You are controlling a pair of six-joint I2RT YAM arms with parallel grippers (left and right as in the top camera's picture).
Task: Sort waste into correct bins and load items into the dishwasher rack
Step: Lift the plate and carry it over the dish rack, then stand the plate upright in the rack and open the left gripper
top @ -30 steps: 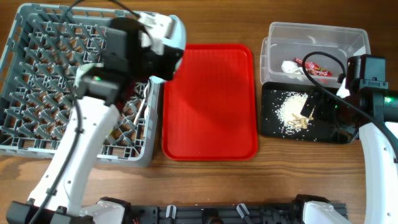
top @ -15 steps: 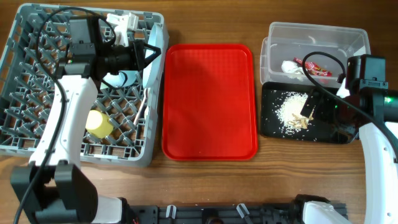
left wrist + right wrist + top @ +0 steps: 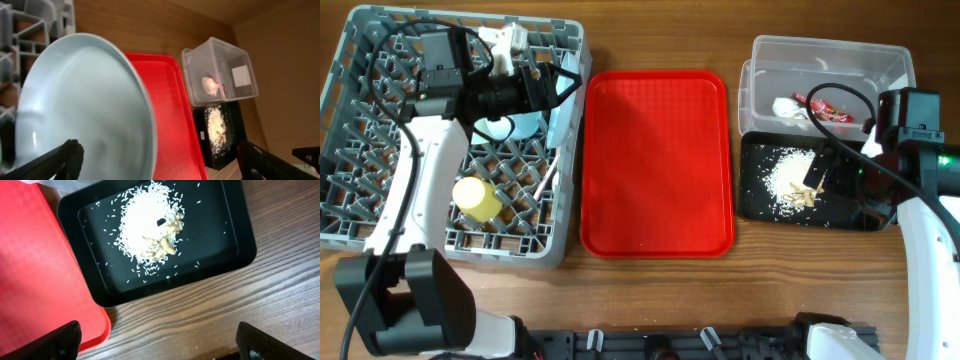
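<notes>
A pale blue plate (image 3: 563,100) (image 3: 85,110) stands on edge at the right side of the grey dishwasher rack (image 3: 360,150). My left gripper (image 3: 552,85) (image 3: 162,160) is open, and its fingers straddle the plate's rim. A pale blue bowl (image 3: 505,125), a yellow-green cup (image 3: 478,197) and white cutlery (image 3: 545,180) lie in the rack. The clear tub (image 3: 830,60) holds a tissue (image 3: 788,107) and a red wrapper (image 3: 830,108). Beige food scraps (image 3: 790,180) (image 3: 150,230) lie in the black tray (image 3: 760,195) (image 3: 230,245). My right gripper (image 3: 817,170) (image 3: 160,340) hangs open and empty above that tray.
A red serving tray (image 3: 655,160) (image 3: 40,280) lies between the rack and the bins, with nothing on it. Cables run over the rack's back and across the clear tub. Bare wooden table shows along the front edge.
My left arm has swung back and left, uncovering the cup and bowl. The plate now stands in the rack, and the left jaws have opened off it. The right arm has not moved.
</notes>
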